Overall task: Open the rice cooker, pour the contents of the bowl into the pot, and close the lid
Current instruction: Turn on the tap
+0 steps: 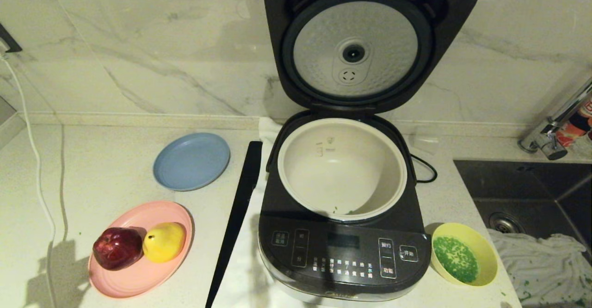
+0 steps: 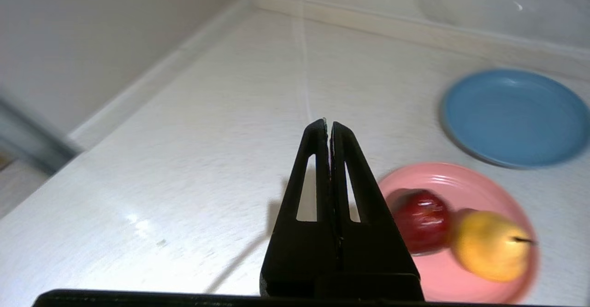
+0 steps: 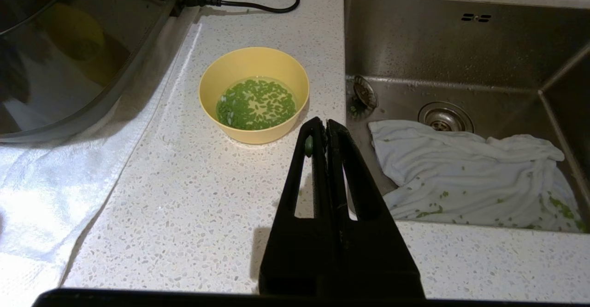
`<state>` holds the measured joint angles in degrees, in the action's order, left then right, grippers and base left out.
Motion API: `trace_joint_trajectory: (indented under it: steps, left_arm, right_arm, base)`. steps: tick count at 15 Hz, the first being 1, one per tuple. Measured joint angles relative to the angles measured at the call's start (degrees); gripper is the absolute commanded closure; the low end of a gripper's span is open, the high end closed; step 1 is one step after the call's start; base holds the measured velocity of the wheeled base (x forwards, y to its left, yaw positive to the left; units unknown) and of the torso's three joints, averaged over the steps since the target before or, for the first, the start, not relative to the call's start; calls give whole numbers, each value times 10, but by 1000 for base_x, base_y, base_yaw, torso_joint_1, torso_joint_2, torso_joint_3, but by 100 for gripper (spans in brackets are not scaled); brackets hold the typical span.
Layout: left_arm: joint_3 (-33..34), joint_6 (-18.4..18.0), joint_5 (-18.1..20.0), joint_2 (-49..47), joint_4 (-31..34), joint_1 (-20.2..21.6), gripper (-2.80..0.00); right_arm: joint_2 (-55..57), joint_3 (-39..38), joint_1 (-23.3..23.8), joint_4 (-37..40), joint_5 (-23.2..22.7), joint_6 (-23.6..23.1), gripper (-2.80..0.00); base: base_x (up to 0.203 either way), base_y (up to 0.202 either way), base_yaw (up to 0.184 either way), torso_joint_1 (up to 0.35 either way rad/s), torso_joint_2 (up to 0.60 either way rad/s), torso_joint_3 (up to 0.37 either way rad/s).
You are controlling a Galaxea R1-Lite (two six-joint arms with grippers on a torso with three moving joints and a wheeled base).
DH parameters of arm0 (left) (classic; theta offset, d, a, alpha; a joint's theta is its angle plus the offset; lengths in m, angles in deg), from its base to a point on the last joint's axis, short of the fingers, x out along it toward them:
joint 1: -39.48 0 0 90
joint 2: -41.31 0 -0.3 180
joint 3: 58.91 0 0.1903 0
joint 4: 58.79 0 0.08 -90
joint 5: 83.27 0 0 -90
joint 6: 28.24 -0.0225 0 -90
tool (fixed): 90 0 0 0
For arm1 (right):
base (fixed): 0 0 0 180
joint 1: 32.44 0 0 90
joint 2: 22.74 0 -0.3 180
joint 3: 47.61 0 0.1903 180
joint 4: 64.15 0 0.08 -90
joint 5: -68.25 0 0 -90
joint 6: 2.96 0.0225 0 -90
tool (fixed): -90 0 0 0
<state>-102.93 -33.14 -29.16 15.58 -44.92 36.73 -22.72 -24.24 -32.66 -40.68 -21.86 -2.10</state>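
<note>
The rice cooker stands mid-counter with its lid swung upright, silver dimpled underside facing me. The cream-white pot is bare apart from a few green bits at its front edge. Right of the cooker sits the pale-yellow bowl, which holds the green bits. In the right wrist view the bowl and its green bits lie just beyond my right gripper, which is shut and holds nothing. My left gripper hangs shut and empty over bare counter left of the pink plate. Neither gripper shows in the head view.
A blue plate and a pink plate with a red apple and a yellow pear lie left of the cooker. A long black bar runs along the cooker's left side. The sink with a white cloth is right of the bowl.
</note>
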Motion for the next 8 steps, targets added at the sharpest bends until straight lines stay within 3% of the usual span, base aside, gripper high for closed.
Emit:
trace_joint_trajectory:
  steps: [1, 5, 7, 8]
  left_arm:
    - [17, -3, 21, 35, 7, 11, 0]
    - [87, -12, 204, 172, 89, 27, 0]
    - [133, -17, 279, 220, 133, 29, 0]
    - [157, -16, 302, 233, 122, 29, 0]
  right_arm:
    - [0, 0, 0, 0, 0, 0, 0]
    - [0, 0, 0, 0, 0, 0, 0]
    - [0, 0, 0, 0, 0, 0, 0]
    - [0, 0, 0, 1, 0, 0, 0]
  base:
    - [0, 0, 0, 0, 0, 0]
    - [0, 0, 0, 0, 0, 0]
    - [0, 0, 0, 0, 0, 0]
    - [0, 0, 0, 0, 0, 0]
